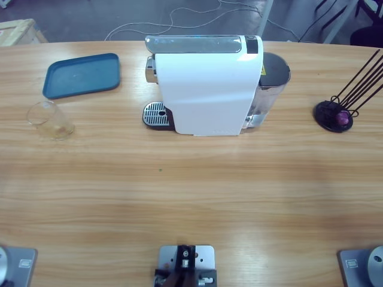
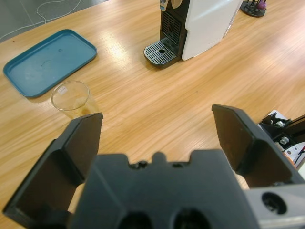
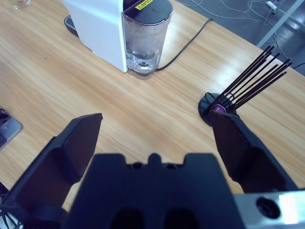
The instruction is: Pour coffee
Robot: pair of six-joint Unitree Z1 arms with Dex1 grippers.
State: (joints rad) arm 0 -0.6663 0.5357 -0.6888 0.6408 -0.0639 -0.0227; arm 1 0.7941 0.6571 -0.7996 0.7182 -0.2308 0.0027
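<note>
Showing no readable writing, machine's yellow label (image 3: 143,5).

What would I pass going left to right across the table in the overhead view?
Clear glass → blue tray → drip grate → white coffee machine → its water tank → black capsule rack holding a purple capsule.

glass (image 3: 19,4) cut off by top edge, capsule (image 1: 343,118) small but visible
</note>
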